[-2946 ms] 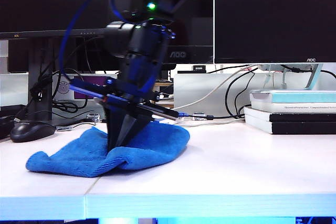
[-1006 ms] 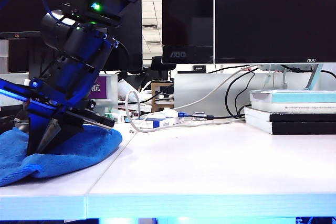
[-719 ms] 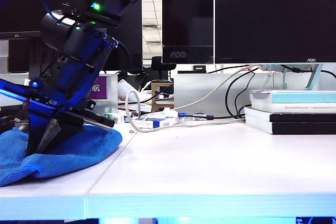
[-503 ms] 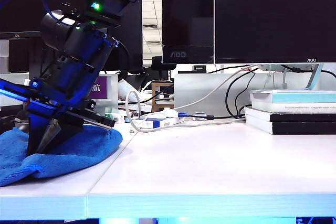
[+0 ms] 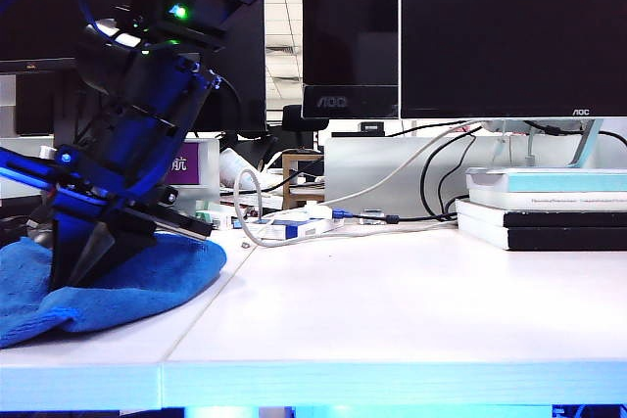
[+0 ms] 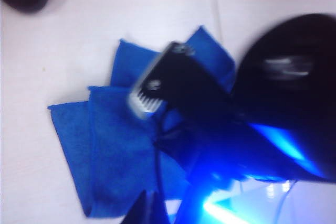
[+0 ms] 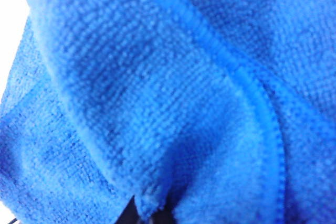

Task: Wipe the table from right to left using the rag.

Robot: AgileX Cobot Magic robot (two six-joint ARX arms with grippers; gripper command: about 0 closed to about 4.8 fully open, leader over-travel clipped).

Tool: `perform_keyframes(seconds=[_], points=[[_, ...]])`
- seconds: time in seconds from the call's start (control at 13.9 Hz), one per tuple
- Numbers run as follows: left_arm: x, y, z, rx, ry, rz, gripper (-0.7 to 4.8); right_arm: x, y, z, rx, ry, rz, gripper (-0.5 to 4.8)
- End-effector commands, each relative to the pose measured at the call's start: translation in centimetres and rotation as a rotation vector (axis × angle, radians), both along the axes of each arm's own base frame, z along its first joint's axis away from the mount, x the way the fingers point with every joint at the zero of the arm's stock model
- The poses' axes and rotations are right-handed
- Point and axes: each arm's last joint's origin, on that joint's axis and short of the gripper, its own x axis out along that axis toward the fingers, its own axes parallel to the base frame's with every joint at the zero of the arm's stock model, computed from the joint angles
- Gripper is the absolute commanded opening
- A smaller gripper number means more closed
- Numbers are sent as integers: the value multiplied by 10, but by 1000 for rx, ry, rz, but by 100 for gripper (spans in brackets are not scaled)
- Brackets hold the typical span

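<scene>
Dark monitors (image 5: 509,31) behind the desk, tangled cables (image 5: 431,168), stacked books (image 5: 544,208), ceiling lights beyond

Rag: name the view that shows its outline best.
Left wrist view: from above, nearly the whole rag. Exterior view crops it at the frame edge, under the right gripper shut on it. Right wrist view shows only close-up pile. Left gripper, overhead, barely shows.

Office desk — monitors (image 5: 509,31), cables (image 5: 431,178), stacked books (image 5: 544,208)

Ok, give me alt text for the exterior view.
The right gripper, reaching across to the left end of the white table, is shut on a rumpled blue rag. Stacked books lie far right; the left gripper is out of view.
</scene>
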Motion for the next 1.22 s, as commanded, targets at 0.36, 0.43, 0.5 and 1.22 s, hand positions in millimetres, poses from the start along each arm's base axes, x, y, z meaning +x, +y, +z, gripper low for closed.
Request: perform_keyframes(seconds=[0.36, 0.43, 0.5, 1.22], points=[[2, 13, -77, -160, 95, -6, -5, -2, 3, -9, 27, 104, -47, -1], [3, 13, -80, -159, 111, -3, -5, -2, 3, -9, 27, 105, -48, -1], [4, 14, -81, -156, 112, -10, -5, -2, 3, -8, 28, 105, -48, -1], [20, 15, -130, -127, 147, -38, -5, 2, 0, -9, 27, 109, -62, -1]])
